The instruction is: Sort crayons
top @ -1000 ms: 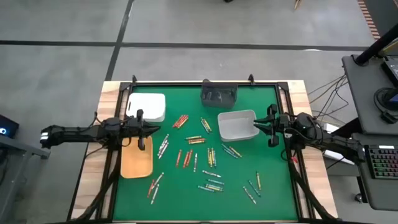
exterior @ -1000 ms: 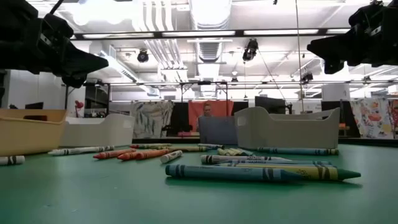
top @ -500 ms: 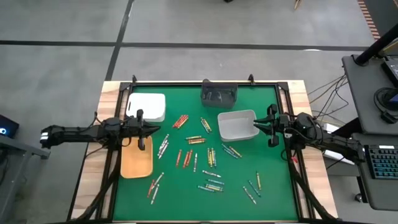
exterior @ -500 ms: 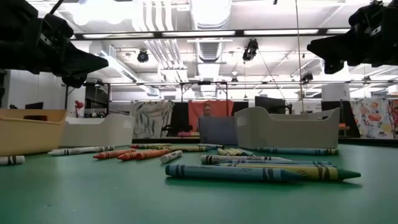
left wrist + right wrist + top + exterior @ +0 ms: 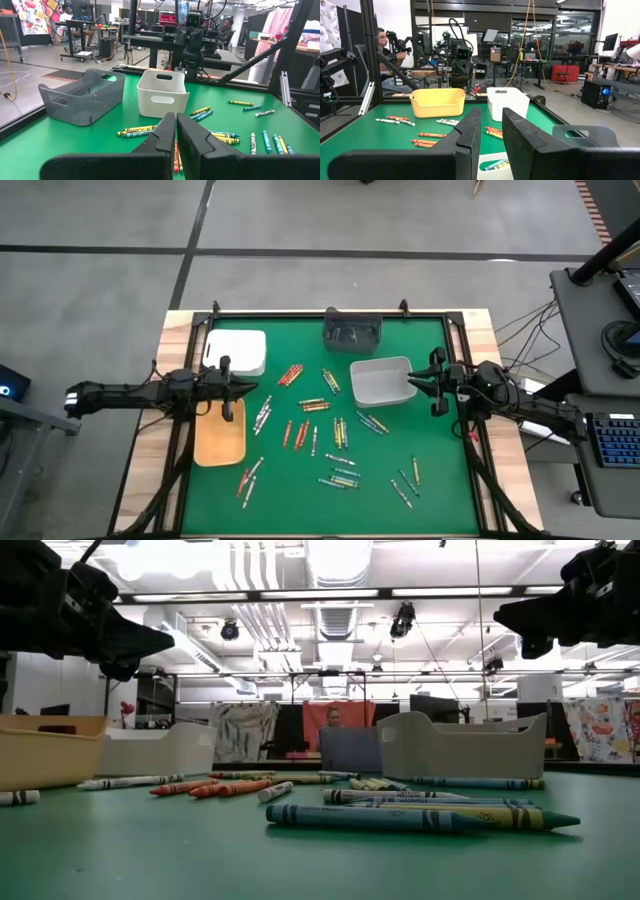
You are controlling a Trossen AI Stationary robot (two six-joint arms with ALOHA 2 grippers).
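Crayons scattered loose across green mat, mostly centre and toward near edge; none lie in white bin at R side. L gripper hovers over L edge of mat, betw white tray and yellow tray, fingers pressed together, holding nothing. R gripper hangs over R rim of white bin, fingers a narrow gap apart, nothing betw them. Grey bin at far edge.

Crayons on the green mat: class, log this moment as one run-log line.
crayons: scattered on mat, none held | left hand: shut, over yellow tray | right hand: empty, beside white bin
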